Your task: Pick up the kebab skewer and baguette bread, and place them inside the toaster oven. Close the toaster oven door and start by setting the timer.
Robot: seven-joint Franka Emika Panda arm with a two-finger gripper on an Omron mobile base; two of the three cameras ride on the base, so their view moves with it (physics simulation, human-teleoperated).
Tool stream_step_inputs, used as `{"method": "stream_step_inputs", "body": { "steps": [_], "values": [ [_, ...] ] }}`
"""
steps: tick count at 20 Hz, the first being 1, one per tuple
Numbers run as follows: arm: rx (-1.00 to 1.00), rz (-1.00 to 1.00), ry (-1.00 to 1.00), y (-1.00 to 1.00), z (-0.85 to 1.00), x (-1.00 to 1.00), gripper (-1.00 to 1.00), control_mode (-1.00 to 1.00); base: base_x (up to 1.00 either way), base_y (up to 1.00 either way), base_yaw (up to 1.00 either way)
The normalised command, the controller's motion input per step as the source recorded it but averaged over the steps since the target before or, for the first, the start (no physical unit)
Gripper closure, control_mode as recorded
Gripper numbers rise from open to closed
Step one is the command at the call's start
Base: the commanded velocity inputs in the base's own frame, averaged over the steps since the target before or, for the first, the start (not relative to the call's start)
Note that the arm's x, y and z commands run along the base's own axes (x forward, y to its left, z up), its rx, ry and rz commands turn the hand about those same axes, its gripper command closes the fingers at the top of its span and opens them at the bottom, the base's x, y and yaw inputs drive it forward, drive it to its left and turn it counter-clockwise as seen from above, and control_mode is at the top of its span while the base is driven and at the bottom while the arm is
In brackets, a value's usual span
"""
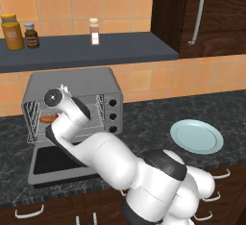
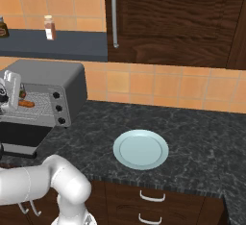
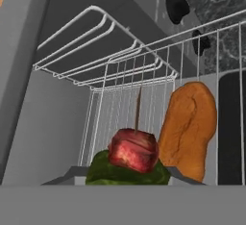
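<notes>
Gripper [image 3: 129, 178]: jaws part-closed on kebab skewer [image 3: 133, 149], held inside toaster oven [image 1: 91, 82] over wire rack [image 3: 144, 99].
Kebab skewer: one; light, stiff stick, lumpy chunks, likely slippery; hold at meat.
Baguette bread [image 3: 188, 128]: one, on rack just beside skewer; light, crusty, likely crushable.
Toaster oven door [image 1: 53, 164]: one, dropped open at counter front edge.
Knobs: three.
Plate [image 2: 141, 149]: one, bare.

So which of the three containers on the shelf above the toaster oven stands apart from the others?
The white-capped reddish bottle; the big yellow jar and small dark jar stand together at the left end.
</notes>
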Motion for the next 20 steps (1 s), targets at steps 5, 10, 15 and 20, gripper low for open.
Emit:
{"method": "stream_step_inputs", "body": {
  "steps": [5, 10, 15, 20],
  "values": [
    [0.00, -0.06, 0.08, 0.21, -0.21, 0.02, 1.00, -1.00, 0.00, 0.00, 0.00],
    [0.00, -0.01, 0.10, 0.09, -0.16, -0.01, 1.00, -1.00, 0.00, 0.00, 0.00],
    [0.00, 0.00, 0.02, 0.07, 0.00, 0.00, -1.00, -1.00, 0.00, 0.00, 0.00],
    [0.00, 0.00, 0.00, 0.00, 0.00, 0.00, -1.00, -1.00, 0.00, 0.00, 0.00]
  ]
}}
